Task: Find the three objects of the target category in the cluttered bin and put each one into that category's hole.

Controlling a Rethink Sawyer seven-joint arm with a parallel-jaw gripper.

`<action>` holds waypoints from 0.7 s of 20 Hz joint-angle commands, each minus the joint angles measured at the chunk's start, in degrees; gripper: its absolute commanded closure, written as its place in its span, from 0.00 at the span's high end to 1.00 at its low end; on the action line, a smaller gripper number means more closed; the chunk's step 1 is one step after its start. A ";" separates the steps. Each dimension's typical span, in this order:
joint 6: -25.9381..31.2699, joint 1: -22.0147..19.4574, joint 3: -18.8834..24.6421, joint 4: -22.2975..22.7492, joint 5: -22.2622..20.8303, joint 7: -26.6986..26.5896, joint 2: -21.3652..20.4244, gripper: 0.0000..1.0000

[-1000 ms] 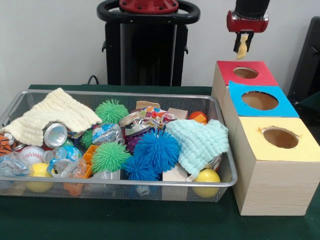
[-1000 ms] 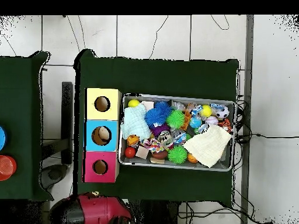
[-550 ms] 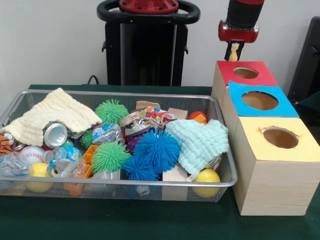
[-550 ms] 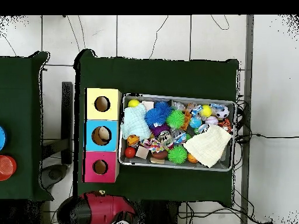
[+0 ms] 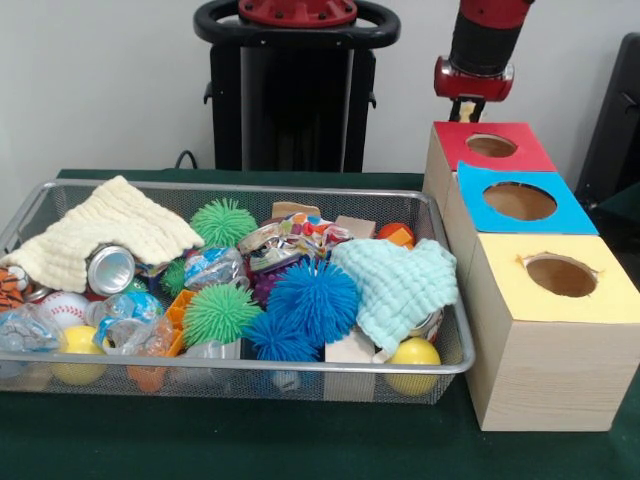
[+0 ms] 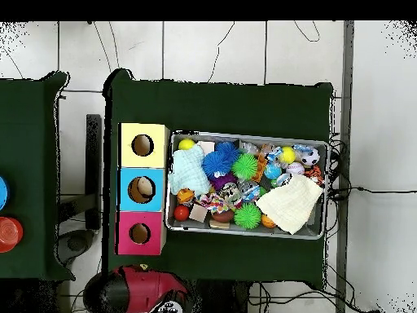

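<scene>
Arm drawn up behind the red-topped box, bin full on the green desk.

The hand (image 5: 466, 103) sits at about 1 o'clock in the front view, just behind the far edge of the red-topped box (image 5: 490, 148); only a sliver of something pale shows under the red wrist, and whether the hand is clenched or released cannot be told. Three wooden boxes stand in a row touching each other: red, then the blue-topped box (image 5: 520, 200), then the yellow-topped box (image 5: 556, 276), each with a round hole. The wire bin (image 5: 236, 376) lies just beside them at 9 o'clock, crammed with a blue spiky ball (image 5: 312, 298), a green spiky ball (image 5: 218, 314), a mint cloth (image 5: 398, 282), a cream cloth (image 5: 105, 236), a crushed can (image 5: 110, 269), a baseball (image 5: 62, 308) and a yellow ball (image 5: 413, 353). Overhead, something pale rests inside the blue box's hole (image 6: 142, 190).
</scene>
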 commanded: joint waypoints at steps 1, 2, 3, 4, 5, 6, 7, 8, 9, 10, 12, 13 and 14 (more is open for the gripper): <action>2.68 0.76 0.43 -4.93 5.01 13.60 -1.95 0.00; 5.61 0.68 0.10 -3.97 4.67 13.11 -4.14 0.00; 7.60 1.04 -0.42 -3.20 4.47 13.10 -5.99 0.00; 10.46 1.33 -0.97 -2.22 4.06 13.16 -8.59 0.00; 13.32 1.61 -1.52 -1.25 3.64 13.21 -11.19 0.00; 17.38 1.49 -1.81 -0.61 3.03 13.01 -14.11 0.00; 19.38 1.47 -1.99 -0.53 2.88 13.05 -15.48 0.00; 21.38 1.45 -2.17 -0.45 2.73 13.08 -16.85 0.00; 23.37 1.43 -2.35 -0.37 2.57 13.11 -18.22 0.00; 24.76 1.39 -2.47 -0.77 2.52 12.96 -18.75 0.00; 25.84 1.22 -2.52 -1.15 2.59 12.56 -19.21 0.00; 26.21 1.10 -2.59 -1.41 2.62 12.39 -19.24 0.00; 27.19 1.05 -2.76 -1.93 2.41 12.24 -19.48 0.00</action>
